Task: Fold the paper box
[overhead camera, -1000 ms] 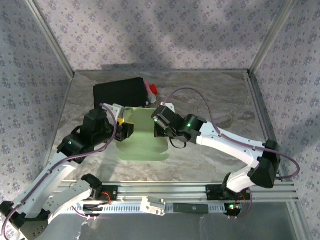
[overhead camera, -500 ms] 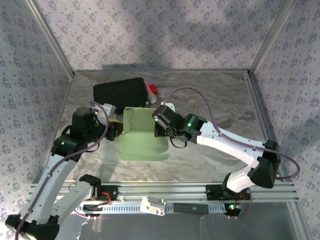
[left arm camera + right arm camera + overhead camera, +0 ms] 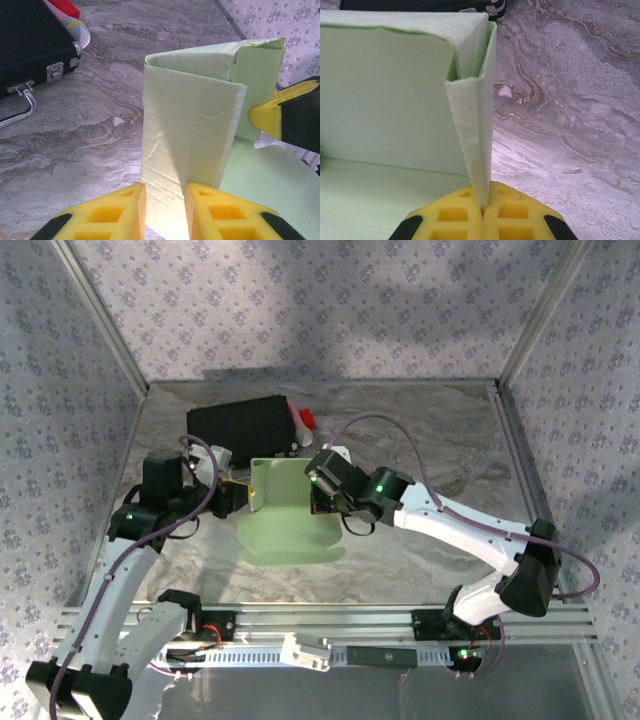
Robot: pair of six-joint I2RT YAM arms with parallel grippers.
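Now that the left end effector (image 3: 165, 196) has closed from spread to partly open at the left wall, while the right end effector (image 3: 484, 199) pinches the opposite one, the paper box (image 3: 292, 530), on the surface (image 3: 430, 440) near the black case (image 3: 240, 425), stands half-formed.

The paper box (image 3: 290, 530), of pale light-green thin card, is seen half-formed just in front of the black case (image 3: 240, 426), towards its right-hand end. Its base panel is laid flat, while the wall nearest the case and both side walls are raised upright, each side wall being folded double. The rounded flap on the side away from the case is left lying flat
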